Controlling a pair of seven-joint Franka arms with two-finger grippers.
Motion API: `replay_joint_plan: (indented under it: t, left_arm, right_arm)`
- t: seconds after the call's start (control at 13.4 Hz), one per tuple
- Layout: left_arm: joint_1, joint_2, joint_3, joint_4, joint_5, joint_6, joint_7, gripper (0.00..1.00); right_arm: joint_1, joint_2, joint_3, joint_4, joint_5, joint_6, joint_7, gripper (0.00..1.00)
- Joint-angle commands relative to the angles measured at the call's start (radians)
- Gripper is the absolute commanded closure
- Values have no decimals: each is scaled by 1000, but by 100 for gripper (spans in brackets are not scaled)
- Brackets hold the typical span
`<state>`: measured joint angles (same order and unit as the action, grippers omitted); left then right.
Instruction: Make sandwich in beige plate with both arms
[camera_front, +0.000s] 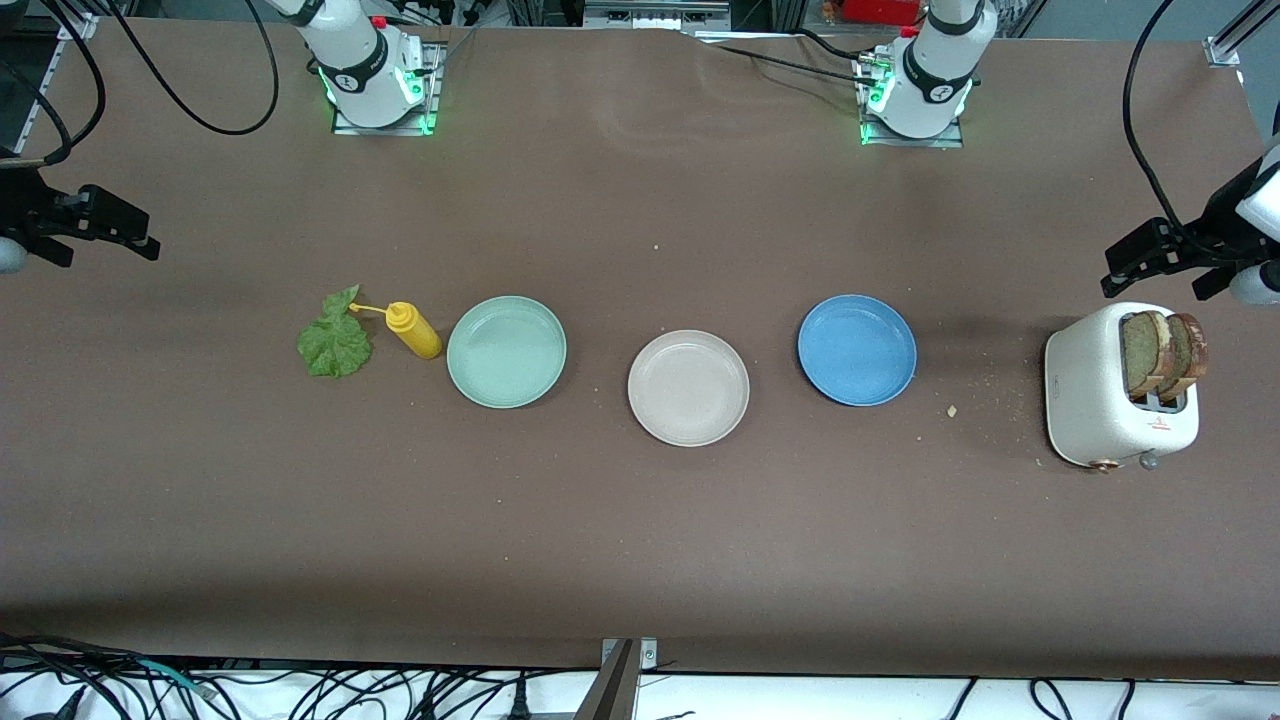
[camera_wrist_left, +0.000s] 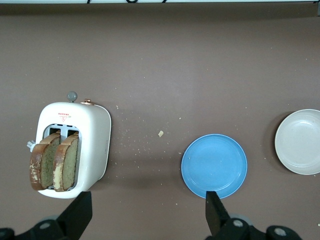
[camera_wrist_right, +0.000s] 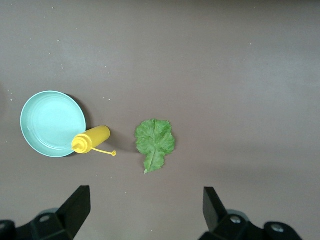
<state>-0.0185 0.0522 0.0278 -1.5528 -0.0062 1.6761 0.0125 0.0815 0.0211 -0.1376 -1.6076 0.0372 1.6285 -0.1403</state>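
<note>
Round shallow beige plate (camera_front: 688, 388), matte cream: mid-table, bare, between the round blue plate (camera_front: 857, 350) toward the left arm's end and the round mint-green plate (camera_front: 506, 351) toward the right arm's end. Two tan-brown bread slices (camera_front: 1163, 353) with dark crusts: upright in the slots of the white rounded toaster (camera_front: 1118, 387), at the left arm's end. Ruffled green lettuce leaf (camera_front: 335, 343): flat on the brown table, just beside the yellow squeeze bottle (camera_front: 413, 329), which lies on its side touching or nearly touching the mint plate's rim. Left gripper (camera_wrist_left: 147, 212): raised near the toaster, fingers spread, holding nothing. Right gripper (camera_wrist_right: 143, 209): raised over bare table near the lettuce, fingers spread, empty. Sandwich: not started. Hazards, as judged: the slices stand close together, so a finger could catch both or tip the light toaster; the limp leaf may slip a pinch; a low approach could knock the bottle; similar plates invite a wrong drop.
</note>
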Motion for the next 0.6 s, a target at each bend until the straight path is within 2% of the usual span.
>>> replay_joint_plan:
  t: [0.0, 0.52]
  left_arm:
    - [9, 9, -8, 20, 8, -1, 27, 0]
    - [11, 11, -8, 19, 8, 1, 26, 0]
  right_arm:
    - [1, -10, 3, -2, -10, 2, 2, 0]
    - [3, 5, 16, 20, 1, 42, -15, 0]
